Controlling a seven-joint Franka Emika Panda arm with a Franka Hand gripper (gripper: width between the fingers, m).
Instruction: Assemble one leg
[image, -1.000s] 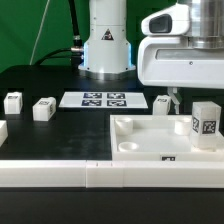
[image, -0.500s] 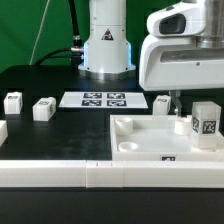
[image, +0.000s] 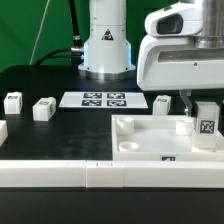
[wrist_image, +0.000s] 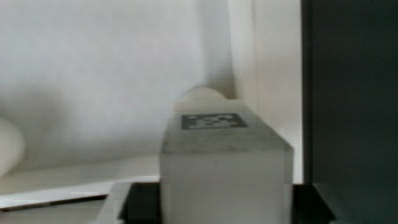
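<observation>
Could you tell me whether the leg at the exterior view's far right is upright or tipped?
Upright: the leg stands on end, taller than wide, its sides vertical.

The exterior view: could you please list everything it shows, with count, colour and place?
legs: four, white with black-and-white tags; one upright on the square piece at the exterior view's right, one right of the marker board, two left of it.
square piece: one, white, raised rim, round corner hole; front right of the table.
marker board: one, white with four tags; mid-table.
rail: one, white; along the front.
table: one, black.
arm base: one, white; behind the marker board.
wrist housing: one, white; above the upright leg.
fingers: one in sight, dark; beside the upright leg, gripping it.
</observation>
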